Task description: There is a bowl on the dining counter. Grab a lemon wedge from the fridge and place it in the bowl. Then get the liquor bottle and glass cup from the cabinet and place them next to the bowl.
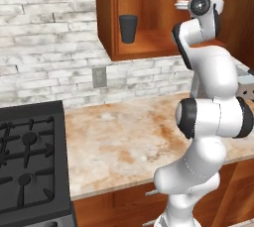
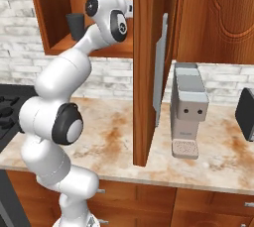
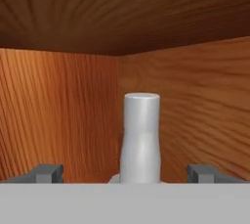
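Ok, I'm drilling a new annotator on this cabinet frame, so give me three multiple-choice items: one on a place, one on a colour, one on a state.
1. Where does the dark cup stand?
A. on the counter
B. on the shelf of the open cabinet
C. on the stove

2. What colour is the bottle in the hand view?
A. pale grey
B. green
C. red

3. How does the gripper stand?
A. shut on the bottle
B. shut on the cup
C. open, with a fingertip on each side of the bottle

Answers:
1 B: the cup sits on the wooden cabinet shelf, above the counter.
2 A: its neck and cap show pale grey against the brown wood.
3 C: the fingertips stand wide apart and clear of the bottle between them.
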{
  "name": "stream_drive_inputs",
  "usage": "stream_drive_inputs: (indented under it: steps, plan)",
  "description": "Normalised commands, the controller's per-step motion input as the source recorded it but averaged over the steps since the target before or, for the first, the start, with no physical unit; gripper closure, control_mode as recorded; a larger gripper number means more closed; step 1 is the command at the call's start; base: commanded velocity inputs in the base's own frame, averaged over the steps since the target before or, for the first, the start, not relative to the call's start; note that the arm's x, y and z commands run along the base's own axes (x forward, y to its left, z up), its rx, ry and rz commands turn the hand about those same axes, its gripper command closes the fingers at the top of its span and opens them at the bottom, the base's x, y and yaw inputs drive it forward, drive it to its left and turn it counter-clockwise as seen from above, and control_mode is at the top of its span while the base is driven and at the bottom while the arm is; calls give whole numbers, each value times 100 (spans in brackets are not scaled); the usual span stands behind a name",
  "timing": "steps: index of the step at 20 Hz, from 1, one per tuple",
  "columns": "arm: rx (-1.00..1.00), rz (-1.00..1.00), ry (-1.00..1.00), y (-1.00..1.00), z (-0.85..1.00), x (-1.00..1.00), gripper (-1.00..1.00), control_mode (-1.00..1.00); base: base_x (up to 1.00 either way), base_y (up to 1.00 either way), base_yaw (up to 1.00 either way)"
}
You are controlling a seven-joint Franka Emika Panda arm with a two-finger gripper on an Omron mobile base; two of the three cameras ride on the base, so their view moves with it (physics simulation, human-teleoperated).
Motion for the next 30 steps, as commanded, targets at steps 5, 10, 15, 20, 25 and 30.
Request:
stream_drive_inputs:
  steps: [5,10,15,20,25,30]
  plan:
    - [3,4,0,-20,0,10,-100,-100,0,0,0]
    - [2,4,0,-18,0,10,100,-100,0,0,0]
    - [0,1,0,-5,0,5,100,-100,0,0,0]
    - [0,0,0,0,0,1,100,-100,0,0,0]
    - [0,0,3,0,0,0,100,-100,0,0,0]
    - [0,0,0,0,-3,-4,100,-100,0,0,0]
